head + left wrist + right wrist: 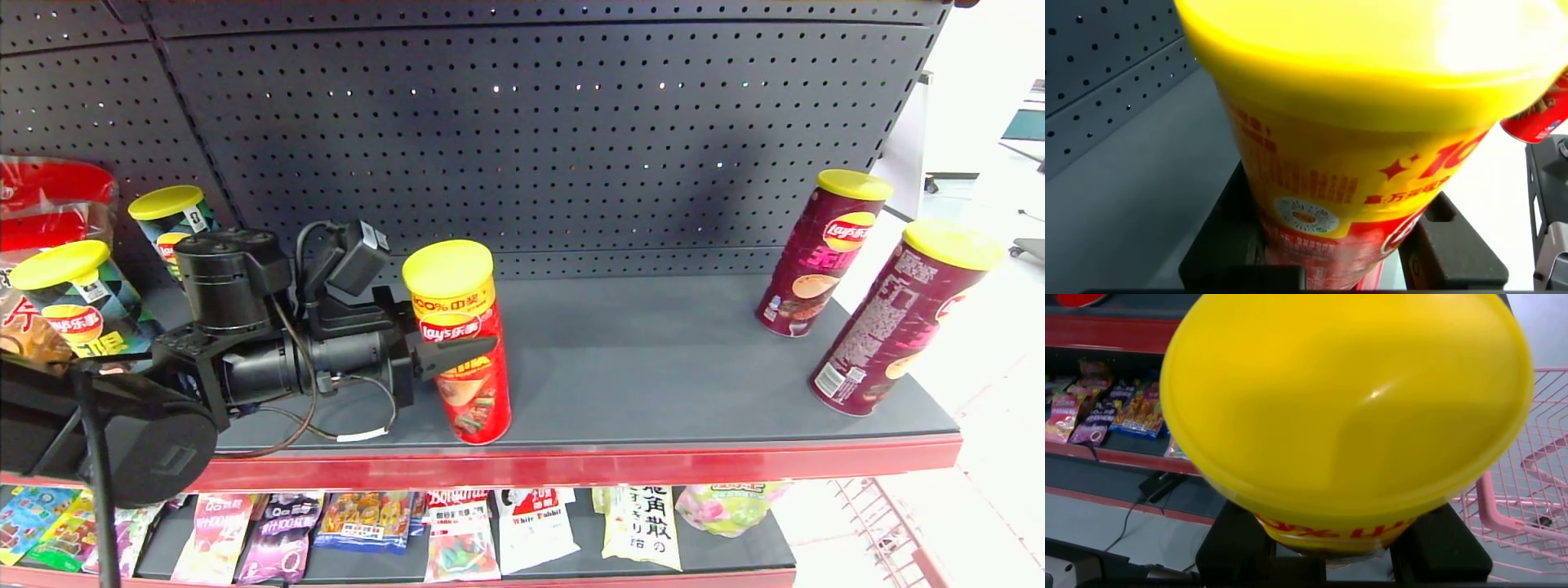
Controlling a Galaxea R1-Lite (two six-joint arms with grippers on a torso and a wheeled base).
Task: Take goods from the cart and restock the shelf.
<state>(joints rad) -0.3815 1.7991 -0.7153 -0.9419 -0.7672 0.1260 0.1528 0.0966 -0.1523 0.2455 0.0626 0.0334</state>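
Arm level at centre-left, left gripper (455,349) pinches the red can (472,400) on the shelf (653,367); right gripper (1335,555) seemingly clamps a second can (1347,400).

Can (1347,416) body largely hidden

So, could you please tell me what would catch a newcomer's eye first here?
The red can stands near the front edge of the shelf, gripped by the left end effector. Two maroon cans stand at its right end, and the right end effector holds another yellow-lidded can near the pink cart.
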